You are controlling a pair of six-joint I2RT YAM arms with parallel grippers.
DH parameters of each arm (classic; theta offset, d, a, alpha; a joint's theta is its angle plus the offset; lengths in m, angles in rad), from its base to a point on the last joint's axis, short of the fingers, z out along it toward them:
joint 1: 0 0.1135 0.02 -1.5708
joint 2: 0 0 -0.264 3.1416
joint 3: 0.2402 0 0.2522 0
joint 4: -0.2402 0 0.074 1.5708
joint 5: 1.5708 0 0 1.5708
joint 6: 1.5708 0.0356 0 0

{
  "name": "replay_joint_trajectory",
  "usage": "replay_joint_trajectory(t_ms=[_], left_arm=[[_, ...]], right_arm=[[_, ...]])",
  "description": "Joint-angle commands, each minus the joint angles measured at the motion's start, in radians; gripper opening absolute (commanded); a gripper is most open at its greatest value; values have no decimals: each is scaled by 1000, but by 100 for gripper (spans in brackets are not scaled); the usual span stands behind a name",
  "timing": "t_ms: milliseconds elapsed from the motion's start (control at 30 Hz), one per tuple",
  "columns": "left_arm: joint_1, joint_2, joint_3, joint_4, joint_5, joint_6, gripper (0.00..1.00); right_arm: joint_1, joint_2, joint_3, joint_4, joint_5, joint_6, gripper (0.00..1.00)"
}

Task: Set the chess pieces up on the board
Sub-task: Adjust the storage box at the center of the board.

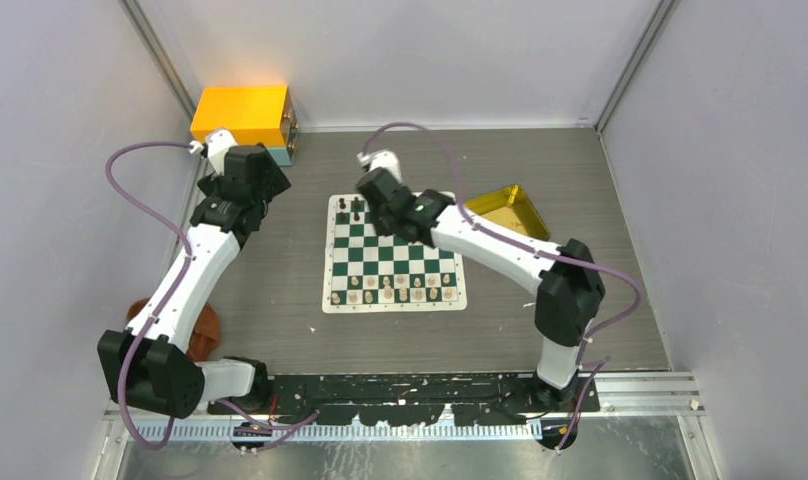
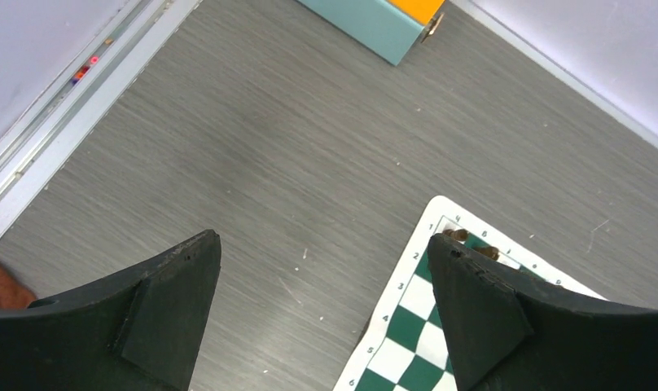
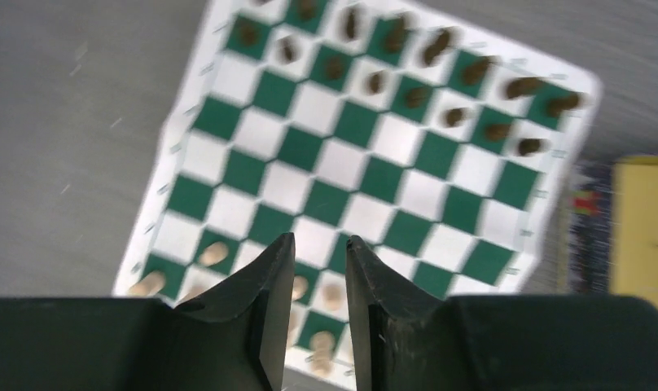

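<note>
The green-and-white board (image 1: 395, 255) lies mid-table. Pale chess pieces (image 1: 390, 294) line its near edge, and dark ones (image 1: 350, 212) show at its far left corner. My right gripper (image 1: 380, 205) hovers high over the board's far end. In the blurred right wrist view it (image 3: 320, 244) is open with a narrow gap and nothing in it, above the board (image 3: 366, 175), with pale pieces (image 3: 214, 252) below and dark pieces (image 3: 440, 45) at the top. My left gripper (image 1: 242, 180) is wide open (image 2: 326, 244) over bare table, left of the board's corner (image 2: 407, 326) and two dark pieces (image 2: 456, 235).
A shiny gold tray (image 1: 505, 208) sits at the board's far right, seen also as the tray (image 3: 643, 220) in the right wrist view. An orange and teal box (image 1: 242, 113) stands in the far left corner. A reddish-brown object (image 1: 205, 330) lies near the left arm's base.
</note>
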Motion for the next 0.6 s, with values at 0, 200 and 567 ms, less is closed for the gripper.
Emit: replay_joint_trajectory(t_ms=[0,200,567], left_arm=[[6,34,84,44,12,-27,97],[-7,113,139,56,13,-34,96],[-28,287,247,54,-7,-65,95]], right_arm=[[-139,-119,-44,-37,162,78,36],[-303,-190,-149,-62,213,156,35],[-591,-173,-316,52,141,185,35]])
